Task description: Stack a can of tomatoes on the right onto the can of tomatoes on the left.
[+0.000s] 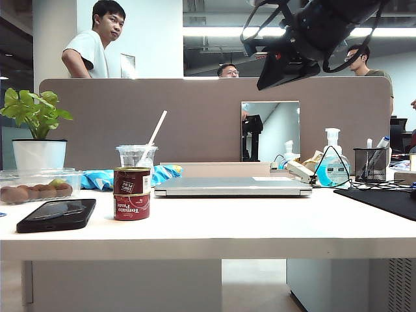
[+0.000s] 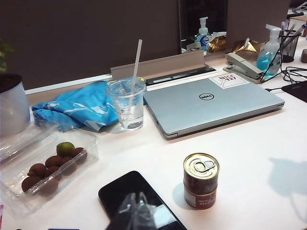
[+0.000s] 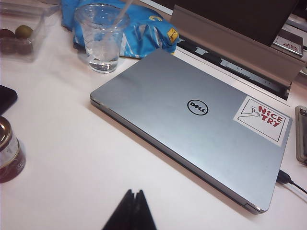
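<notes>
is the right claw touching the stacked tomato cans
Apart. The right wrist view shows the shut right claw over bare table, with the tomato cans well off to its side.

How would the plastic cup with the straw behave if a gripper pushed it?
The plastic cup looks thin and only partly full, so it is probably light and may slide or tip easily. Its walls would likely flex under squeezing. The tall straw may shift.

A closed Dell laptop (image 1: 233, 186) lies mid-frame; a black phone (image 1: 56, 214) lower left; a potted plant (image 1: 38, 130) upper left.
</notes>
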